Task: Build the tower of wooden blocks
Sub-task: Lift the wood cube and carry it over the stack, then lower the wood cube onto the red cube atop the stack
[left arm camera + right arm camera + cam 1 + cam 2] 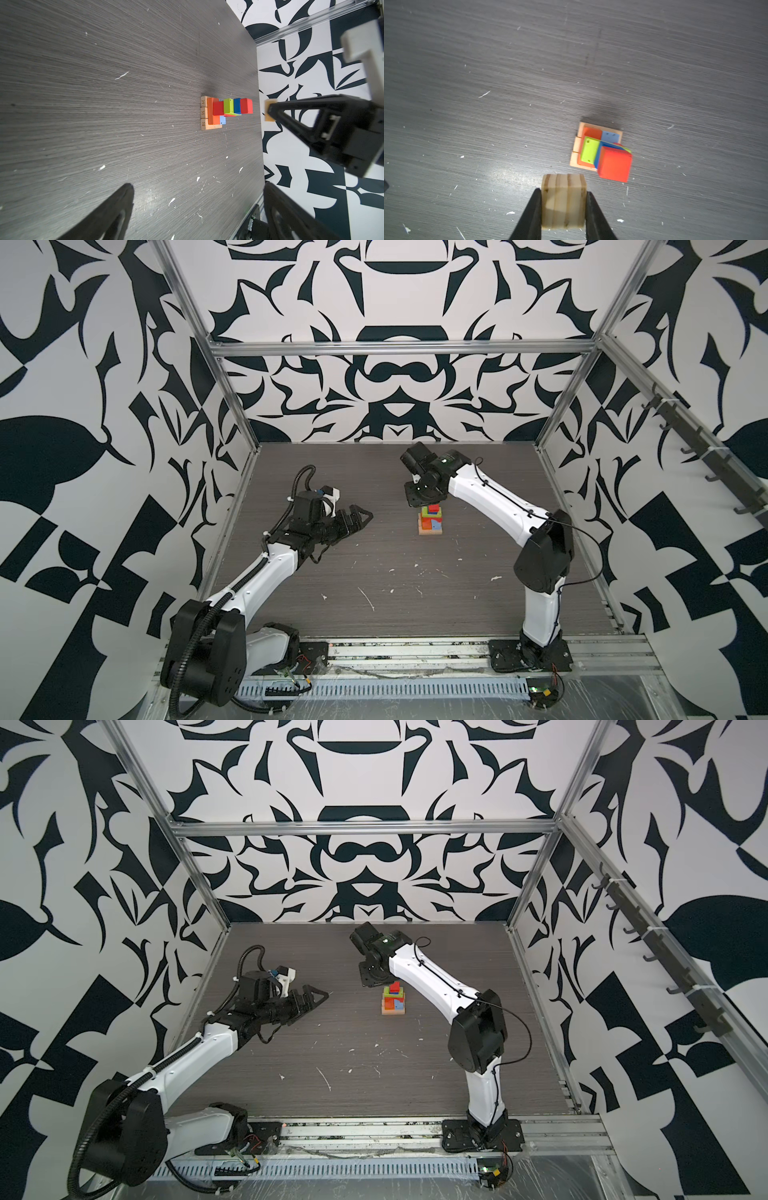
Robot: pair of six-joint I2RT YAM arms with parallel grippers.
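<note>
One wood block tower (pixel 427 523) stands, long axis vertical.

We see here a robotics laboratory, more exactly a closed test cell. Silver aluminium frame profiles (pixel 399 349) make a box around a dark grey wood-grain tabletop (pixel 395 572) that carries many small white scratches. Flat wall panels with a bold black-and-white pattern (pixel 399 294) close it at the back and at both sides. A white and black left robot arm (pixel 249 585) and a similar right robot arm (pixel 490 497) stand on a metal rail (pixel 415 651) at the front edge. A grey slotted cable duct (pixel 415 689) runs beside this rail, with thin wires near it.
</note>
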